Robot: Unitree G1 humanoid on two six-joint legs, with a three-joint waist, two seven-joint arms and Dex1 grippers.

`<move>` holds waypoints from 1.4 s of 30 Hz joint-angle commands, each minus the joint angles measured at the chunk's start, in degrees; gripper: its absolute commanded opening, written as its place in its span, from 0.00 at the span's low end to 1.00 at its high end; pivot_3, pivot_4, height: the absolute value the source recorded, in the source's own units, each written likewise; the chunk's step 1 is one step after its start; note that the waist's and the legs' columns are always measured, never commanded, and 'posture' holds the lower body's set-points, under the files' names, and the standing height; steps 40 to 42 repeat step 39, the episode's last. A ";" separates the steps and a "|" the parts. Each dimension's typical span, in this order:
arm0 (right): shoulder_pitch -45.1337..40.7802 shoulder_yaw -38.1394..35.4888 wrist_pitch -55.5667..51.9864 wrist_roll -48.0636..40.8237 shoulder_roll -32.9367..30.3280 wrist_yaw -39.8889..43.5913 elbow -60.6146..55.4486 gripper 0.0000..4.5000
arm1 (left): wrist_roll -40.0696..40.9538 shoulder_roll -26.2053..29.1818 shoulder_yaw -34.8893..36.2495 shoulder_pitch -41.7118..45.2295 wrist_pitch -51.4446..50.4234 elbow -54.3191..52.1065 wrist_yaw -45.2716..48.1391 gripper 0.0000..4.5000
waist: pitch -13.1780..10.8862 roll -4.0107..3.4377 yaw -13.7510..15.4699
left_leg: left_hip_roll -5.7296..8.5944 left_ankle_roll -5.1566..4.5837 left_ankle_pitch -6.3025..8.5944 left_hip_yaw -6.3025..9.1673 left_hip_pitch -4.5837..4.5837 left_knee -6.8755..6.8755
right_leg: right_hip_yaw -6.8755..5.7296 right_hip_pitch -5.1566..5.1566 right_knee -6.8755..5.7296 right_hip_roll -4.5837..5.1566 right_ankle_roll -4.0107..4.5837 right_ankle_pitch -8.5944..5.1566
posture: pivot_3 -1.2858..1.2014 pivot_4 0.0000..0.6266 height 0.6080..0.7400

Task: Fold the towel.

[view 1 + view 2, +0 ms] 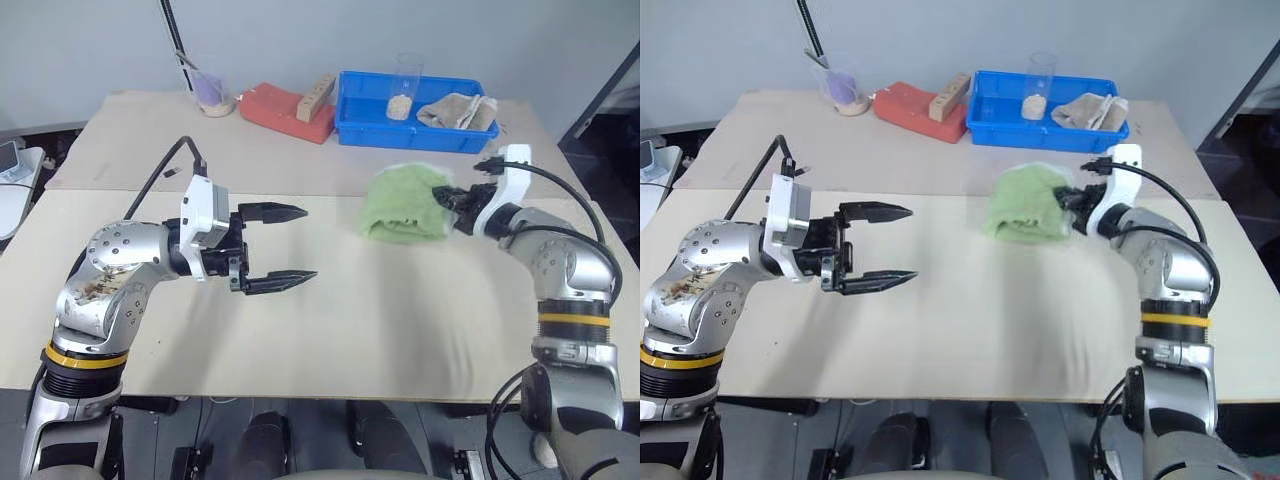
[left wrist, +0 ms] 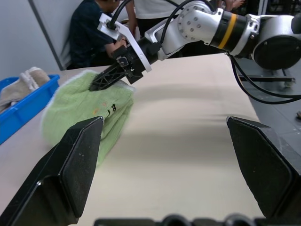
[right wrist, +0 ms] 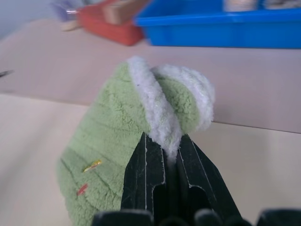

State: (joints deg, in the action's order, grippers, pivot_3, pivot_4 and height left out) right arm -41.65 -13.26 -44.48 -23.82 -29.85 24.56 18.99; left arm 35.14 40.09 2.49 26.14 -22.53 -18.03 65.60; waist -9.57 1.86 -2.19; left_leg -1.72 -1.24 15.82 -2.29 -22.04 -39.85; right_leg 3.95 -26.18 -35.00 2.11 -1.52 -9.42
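Observation:
The light green towel (image 1: 405, 203) lies bunched on the beige table, right of the middle, with its white edging (image 3: 160, 113) raised on the right side. My right gripper (image 1: 447, 197) is shut on that raised edge, and the two black fingers (image 3: 146, 179) pinch the white trim between them. The left wrist view shows the same grip on the towel (image 2: 80, 110), with a small dark mark on the cloth. My left gripper (image 1: 290, 245) hovers over the table left of the middle, open and empty, pointing toward the towel.
A blue bin (image 1: 370, 125) at the back holds a clear cup (image 1: 405, 85) and a beige rag (image 1: 458, 110). A red block (image 1: 283, 110) with a wooden piece (image 1: 316, 96) on it and a small dish (image 1: 213, 95) stand left of the bin. A seated person (image 2: 96, 33) is beyond the table.

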 commanded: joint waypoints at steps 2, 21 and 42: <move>-0.30 -3.82 -1.57 0.74 -1.54 -3.38 6.62 0.01 | 0.78 0.60 1.82 0.54 0.28 -1.23 -0.80 1.00 | 0.00 0.00 0.01 | 0.05 0.00 0.00 -0.01 -0.05 0.00 | 0.01 -0.01 0.04 0.07 0.05 0.03 | 0.52 0.24 0.80; 9.18 0.90 5.72 -0.97 -15.58 17.50 -15.57 0.99 | -10.19 9.00 10.23 -11.58 -3.93 -0.31 -14.28 1.00 | -0.01 -0.03 -0.32 | -0.06 -0.03 0.02 0.01 0.03 0.08 | 0.01 -0.03 0.02 -0.02 -0.36 -0.22 | 0.52 0.24 0.80; 21.74 3.98 20.98 -0.43 -29.01 42.58 -23.23 0.99 | -10.59 13.60 26.41 -31.52 -4.97 -0.74 -12.24 1.00 | -0.04 -0.04 0.09 | -0.13 -0.02 0.02 -0.37 0.33 0.06 | 0.01 -0.03 -0.12 0.17 -0.16 -0.42 | 0.52 0.24 0.80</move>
